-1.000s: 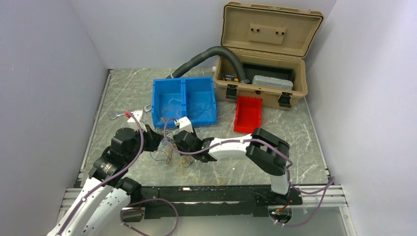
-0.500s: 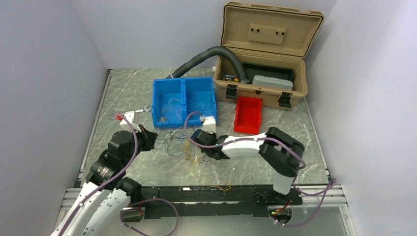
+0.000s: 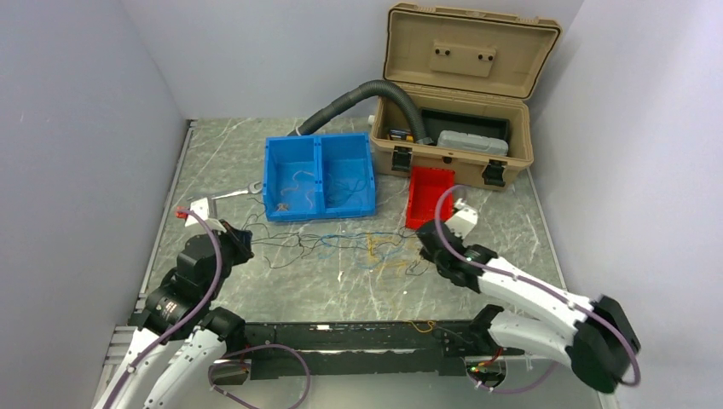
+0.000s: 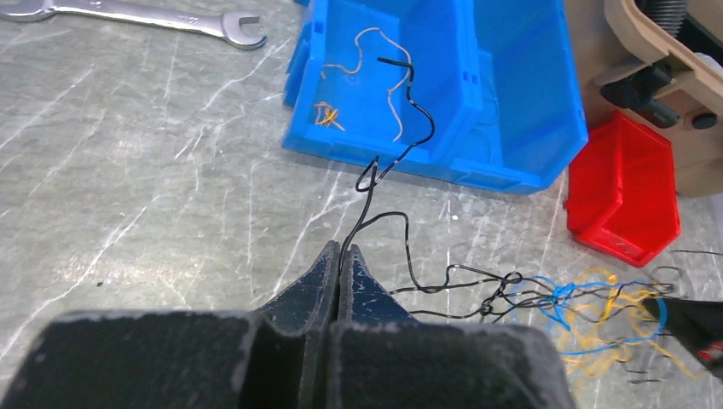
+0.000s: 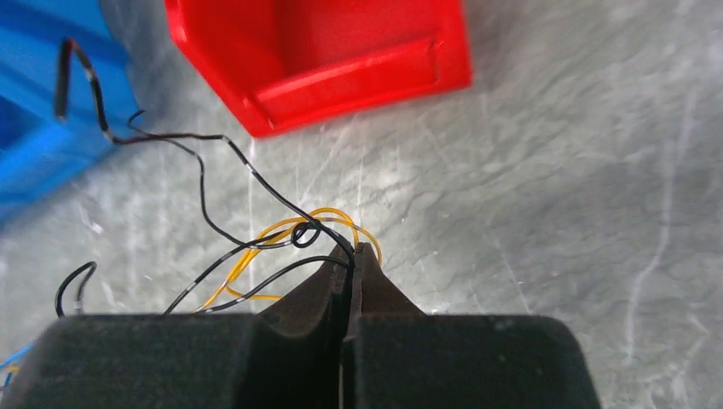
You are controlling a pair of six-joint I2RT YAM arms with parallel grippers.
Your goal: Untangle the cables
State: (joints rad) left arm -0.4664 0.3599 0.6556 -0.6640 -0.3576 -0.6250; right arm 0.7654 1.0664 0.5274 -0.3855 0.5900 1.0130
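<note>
The cables (image 3: 375, 249), thin black, blue and yellow wires, lie stretched in a line across the table between both grippers. My left gripper (image 3: 245, 242) (image 4: 341, 249) is shut on a black wire (image 4: 404, 234) whose free end sticks up beside the blue bin (image 4: 529, 111). A knot of blue and yellow wires (image 4: 588, 298) sits to the right of it. My right gripper (image 3: 425, 244) (image 5: 354, 249) is shut on a black wire (image 5: 205, 181) beside a yellow loop (image 5: 273, 230), just below the red bin (image 5: 315, 51).
The blue two-compartment bin (image 3: 268, 179) holds loose whitish and yellow wire pieces (image 4: 396, 94). A red bin (image 3: 426, 223) stands to its right. At the back are an open tan toolbox (image 3: 460, 85) and a grey corrugated hose (image 3: 349, 98). A wrench (image 3: 230, 194) lies at the left.
The right gripper has shut on the wires and swung far right. The left gripper has drawn back left. The bunched tangle is now pulled out into a long line.
</note>
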